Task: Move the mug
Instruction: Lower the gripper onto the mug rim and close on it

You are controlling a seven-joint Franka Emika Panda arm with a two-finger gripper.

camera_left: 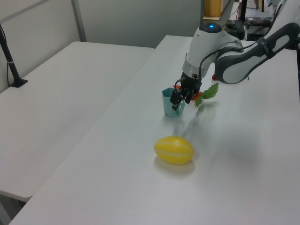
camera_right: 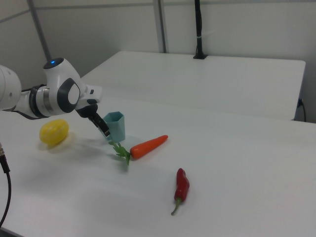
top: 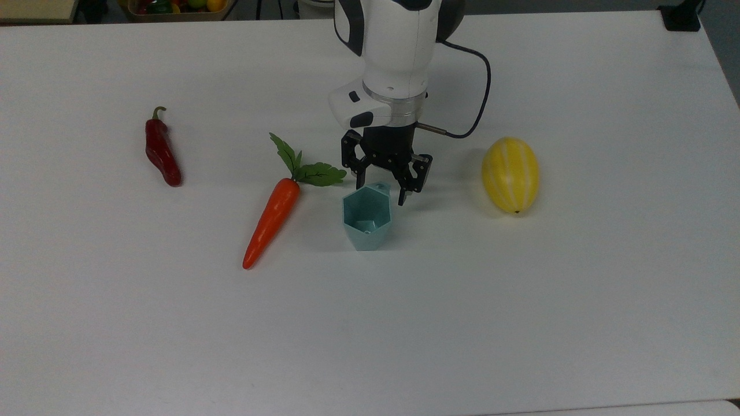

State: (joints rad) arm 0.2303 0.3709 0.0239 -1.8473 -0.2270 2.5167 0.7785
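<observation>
One mug [top: 367, 218] upright, unmarked, gripper [top: 381, 188] at its rim

You see a matt teal plastic mug [top: 366, 216], a glossy plastic-looking carrot [top: 272, 221] and pepper [top: 161, 151], on a smooth white table [top: 520, 300].

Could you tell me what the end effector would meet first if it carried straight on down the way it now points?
Most likely the mug: the open end effector points down at its far rim, near the tab handle. Depth is unclear, so a finger could instead reach the table just behind it.
</observation>
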